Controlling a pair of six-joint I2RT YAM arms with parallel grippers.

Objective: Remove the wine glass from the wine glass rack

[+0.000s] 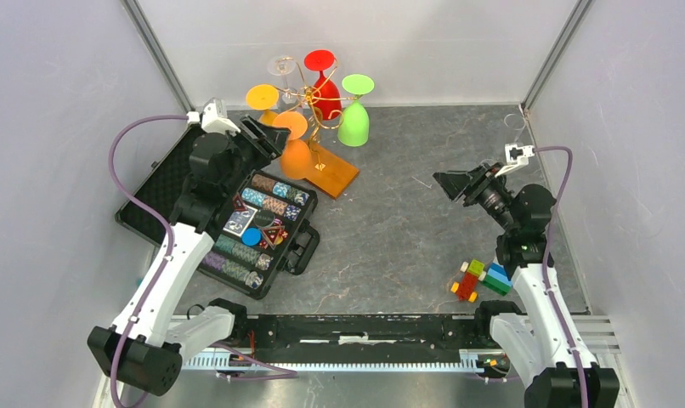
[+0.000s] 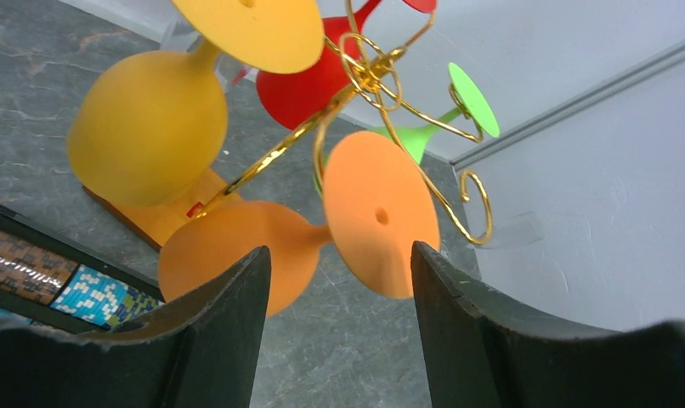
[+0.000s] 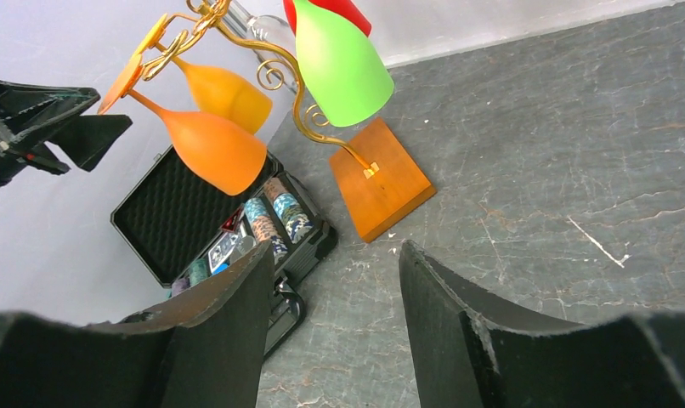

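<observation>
1. Gold wire forms the wine glass rack (image 1: 315, 119). It stands on its orange-brown wooden base at the far middle of the grey worktop (image 1: 407, 221), just beside the far corner of the open poker chip case (image 1: 237, 217).
2. You have five glasses hanging foot-up on its scroll arms: the orange wine glass (image 2: 373, 217), a yellow glass (image 2: 148, 127), a red glass (image 1: 326, 98), a green glass (image 1: 353, 123) and a clear glass (image 1: 282, 66) at the back.
3. The orange wine glass hangs on the near-left arm. Its foot is hooked in the wire and its bowl is tilted down toward the case.
4. Your left claw (image 2: 339, 259) is up at the rack with its jaws wide apart. In the left wrist view the orange foot disc shows between the two fingers, just beyond their tips. You cannot tell from that view whether either finger touches it; from above, the claw sits just beside the foot.
5. Your right claw (image 1: 454, 183) also has its jaws wide apart. It hangs over the right side of the worktop, well apart from the rack and facing it.
6. Toy bricks (image 1: 479, 279) lie near the right arm.
</observation>
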